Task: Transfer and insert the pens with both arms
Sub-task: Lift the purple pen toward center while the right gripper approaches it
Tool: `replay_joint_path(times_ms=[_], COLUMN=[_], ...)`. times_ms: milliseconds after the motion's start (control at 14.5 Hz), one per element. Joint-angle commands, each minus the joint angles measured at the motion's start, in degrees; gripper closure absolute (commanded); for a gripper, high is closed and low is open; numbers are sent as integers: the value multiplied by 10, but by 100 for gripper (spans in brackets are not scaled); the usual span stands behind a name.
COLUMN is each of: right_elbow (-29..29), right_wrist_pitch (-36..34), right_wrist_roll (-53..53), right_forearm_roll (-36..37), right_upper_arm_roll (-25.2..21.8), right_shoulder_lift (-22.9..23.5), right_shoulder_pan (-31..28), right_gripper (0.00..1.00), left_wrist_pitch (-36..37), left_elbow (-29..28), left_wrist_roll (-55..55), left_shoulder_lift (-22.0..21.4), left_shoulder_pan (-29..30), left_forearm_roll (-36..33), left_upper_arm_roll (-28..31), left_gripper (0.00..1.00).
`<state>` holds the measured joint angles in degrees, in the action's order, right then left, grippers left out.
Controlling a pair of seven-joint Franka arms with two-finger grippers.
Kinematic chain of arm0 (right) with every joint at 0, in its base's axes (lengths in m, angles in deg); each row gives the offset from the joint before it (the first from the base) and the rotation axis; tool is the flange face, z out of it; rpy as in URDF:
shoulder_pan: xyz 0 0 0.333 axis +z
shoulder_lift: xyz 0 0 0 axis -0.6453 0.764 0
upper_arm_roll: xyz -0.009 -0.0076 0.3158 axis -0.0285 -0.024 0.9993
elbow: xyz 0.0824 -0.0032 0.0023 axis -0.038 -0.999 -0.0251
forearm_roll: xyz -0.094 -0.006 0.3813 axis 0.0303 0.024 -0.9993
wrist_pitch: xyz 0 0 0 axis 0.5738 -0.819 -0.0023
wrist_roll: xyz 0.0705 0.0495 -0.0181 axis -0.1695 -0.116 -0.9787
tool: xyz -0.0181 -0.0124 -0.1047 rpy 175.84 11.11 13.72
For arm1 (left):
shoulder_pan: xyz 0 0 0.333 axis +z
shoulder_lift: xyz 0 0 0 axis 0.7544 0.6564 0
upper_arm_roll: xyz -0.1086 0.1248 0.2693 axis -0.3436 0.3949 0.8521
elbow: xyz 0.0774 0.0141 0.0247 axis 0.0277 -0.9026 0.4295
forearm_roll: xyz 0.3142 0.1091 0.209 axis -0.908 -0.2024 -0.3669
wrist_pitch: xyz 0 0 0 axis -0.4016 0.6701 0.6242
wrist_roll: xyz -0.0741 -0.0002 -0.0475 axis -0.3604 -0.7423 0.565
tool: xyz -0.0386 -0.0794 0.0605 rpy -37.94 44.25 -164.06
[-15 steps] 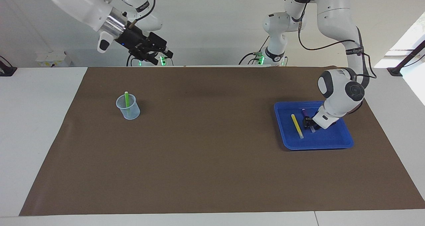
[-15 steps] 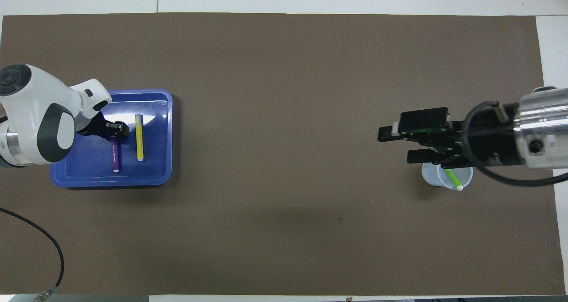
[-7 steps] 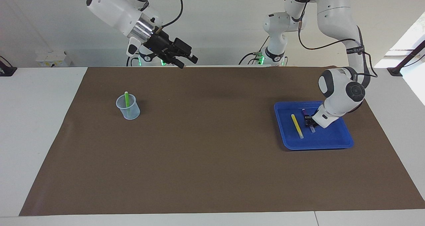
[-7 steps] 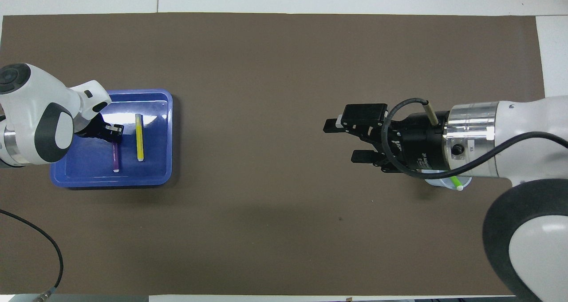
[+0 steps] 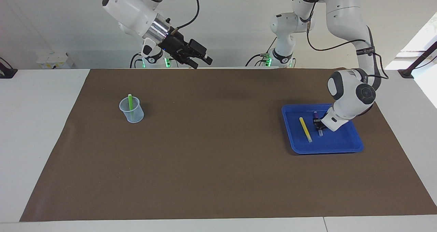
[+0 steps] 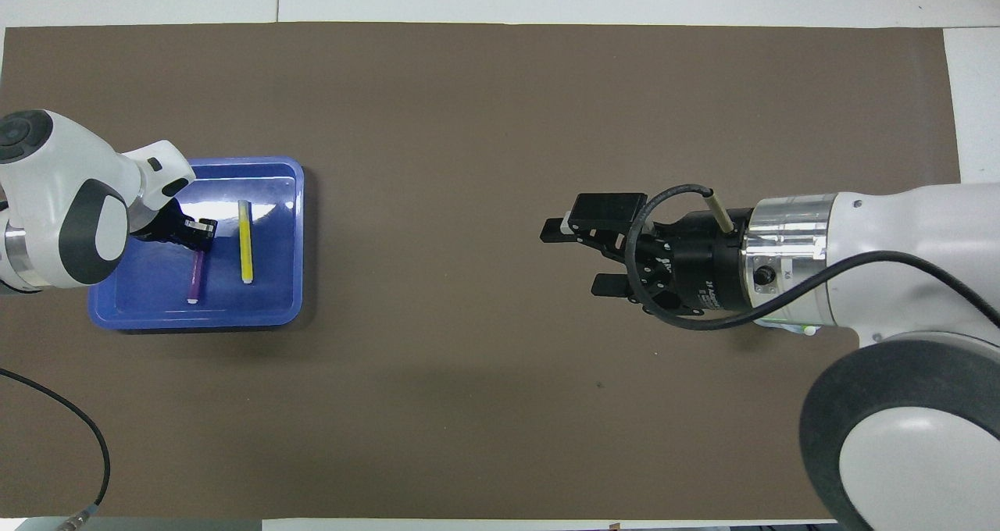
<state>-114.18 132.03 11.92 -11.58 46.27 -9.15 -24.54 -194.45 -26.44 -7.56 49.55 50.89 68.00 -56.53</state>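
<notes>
The left gripper (image 5: 319,123) clamped the slim purple marker pen (image 6: 194,276) inside the blue plastic tray (image 5: 341,145), the yellow pen (image 5: 305,129) lying at its three o'clock in the overhead view. The right gripper (image 5: 203,62) hung with jaws apart over the brown mat (image 5: 211,150). The bright green pen (image 5: 130,101) stood in the pale-blue cup (image 5: 131,111).

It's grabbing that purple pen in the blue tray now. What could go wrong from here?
1. The left gripper pinches the slim purple pen near one end, so it may tilt or slip when lifted.
2. The yellow pen lies close beside it in the blue plastic tray and could get nudged.
</notes>
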Motion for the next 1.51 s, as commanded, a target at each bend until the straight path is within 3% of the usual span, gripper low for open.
replay_joint_path(times_ms=[0, 275, 413, 551, 757, 895, 1101, 1308, 1445], right_elbow=[-13, -12, -7, -7, -7, -7, -8, -8, -16], right_wrist_pitch=[2, -10, -9, -4, 25, 28, 47, 59, 72], right_wrist_roll=[1, 8, 10, 19, 44, 73, 102, 137, 121], right_forearm_roll=[-1, 63, 87, 80, 38, 25, 25, 26, 33], right_upper_arm_roll=[-2, 0, 2, 2, 5, 6, 23, 44, 54], right_shoulder_lift=[-12, -13, -12, -10, -9, -9, -9, -10, -14], right_shoulder_pan=[4, 23, 27, 27, 27, 27, 28, 27, 28], right_gripper=[0, 0, 0, 0, 0, 0, 0, 0, 0], left_wrist_pitch=[70, 110, 182, 280, 338, 353, 365, 351, 295], left_elbow=[57, 88, 141, 203, 219, 215, 198, 109, 52], left_wrist_roll=[-5, -79, -136, -207, -353, -516, -667, -766, -824], left_shoulder_lift=[6, -2, -6, -6, -40, -65, -98, -160, -197], left_shoulder_pan=[2, -7, -23, -38, -74, -102, -141, -142, -144], left_forearm_roll=[2, 21, 43, 54, 109, 159, 236, 364, 423], left_upper_arm_roll=[-2, -5, -5, -5, -5, -5, -6, -6, -6], left_gripper=[100, 100, 100, 100, 100, 100, 100, 100, 100])
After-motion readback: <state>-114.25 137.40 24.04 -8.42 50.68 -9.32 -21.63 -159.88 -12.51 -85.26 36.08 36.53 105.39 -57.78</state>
